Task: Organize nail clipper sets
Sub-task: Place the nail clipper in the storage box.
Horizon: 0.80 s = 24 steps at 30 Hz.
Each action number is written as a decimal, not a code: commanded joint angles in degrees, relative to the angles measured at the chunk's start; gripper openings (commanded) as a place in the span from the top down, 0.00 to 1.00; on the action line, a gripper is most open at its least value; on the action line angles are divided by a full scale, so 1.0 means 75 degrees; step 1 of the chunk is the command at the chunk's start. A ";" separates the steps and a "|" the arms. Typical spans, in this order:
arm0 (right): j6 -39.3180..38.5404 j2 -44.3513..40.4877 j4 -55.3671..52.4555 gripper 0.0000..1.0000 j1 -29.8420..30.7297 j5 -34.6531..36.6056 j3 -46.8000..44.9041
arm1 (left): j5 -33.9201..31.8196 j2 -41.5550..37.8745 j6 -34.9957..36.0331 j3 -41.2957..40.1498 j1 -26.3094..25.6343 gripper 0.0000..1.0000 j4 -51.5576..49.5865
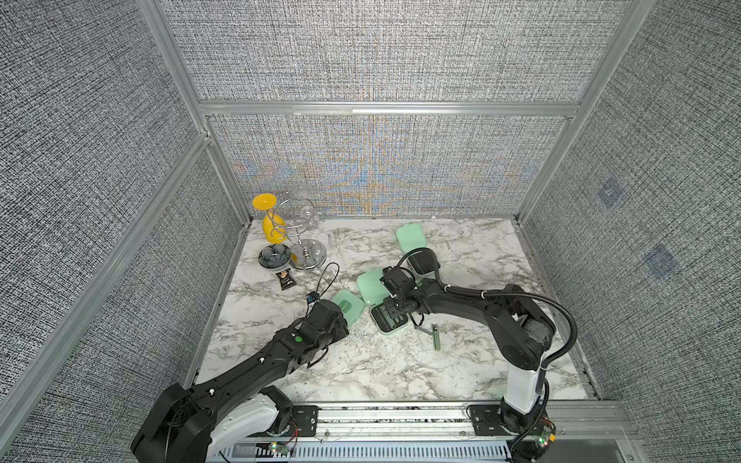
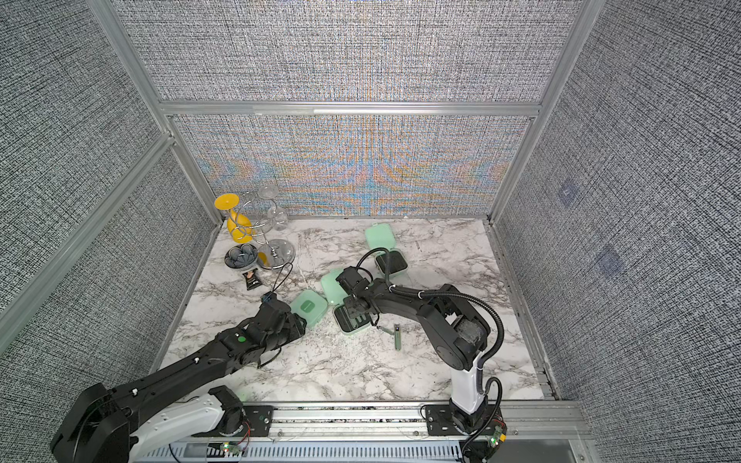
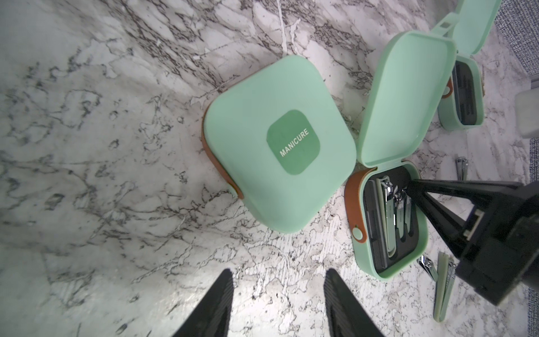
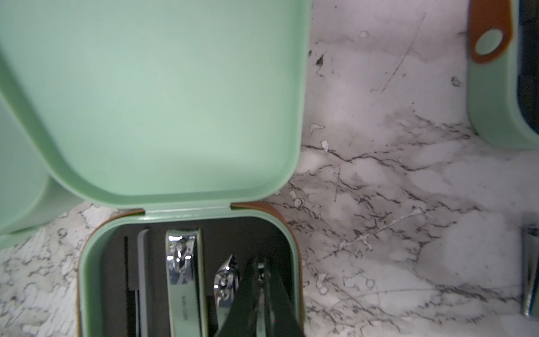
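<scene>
Three mint-green cases lie mid-table. The closed one (image 1: 348, 305) (image 3: 277, 143) is labelled MANICURE and sits just ahead of my left gripper (image 3: 278, 277), which is open and empty above bare marble. Beside it an open case (image 1: 391, 326) (image 4: 294, 262) has its lid (image 4: 163, 96) laid back. Its black tray holds a large clipper (image 4: 183, 277) and a smaller one (image 4: 226, 280). My right gripper (image 4: 259, 271) (image 1: 395, 310) reaches into that tray, shut on a slim clipper. A second open case (image 1: 421, 262) lies farther back. Loose clippers (image 1: 436, 336) (image 3: 444, 286) rest on the table by the right arm.
A wire rack with a yellow glass and clear glasses (image 1: 280, 228) stands in the back left corner. In front of it are a dark flower-shaped dish (image 1: 274, 256) and a small black snack packet (image 1: 286, 280). Fabric walls enclose three sides of the table.
</scene>
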 commanded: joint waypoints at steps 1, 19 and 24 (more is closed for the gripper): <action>0.0128 0.0075 -0.0279 0.90 -0.0001 -0.0159 -0.0075 | -0.0030 -0.0001 0.0009 0.0030 -0.0009 0.47 0.0069; -0.0057 -0.0310 -0.0599 0.88 -0.0001 0.0156 0.0448 | -0.0224 0.0035 0.0348 0.0450 0.0000 0.47 -0.0241; -0.0053 -0.0758 -0.0800 0.81 -0.0012 0.0264 0.0795 | -0.0807 -0.0144 0.0778 0.1027 0.0009 0.47 -0.0755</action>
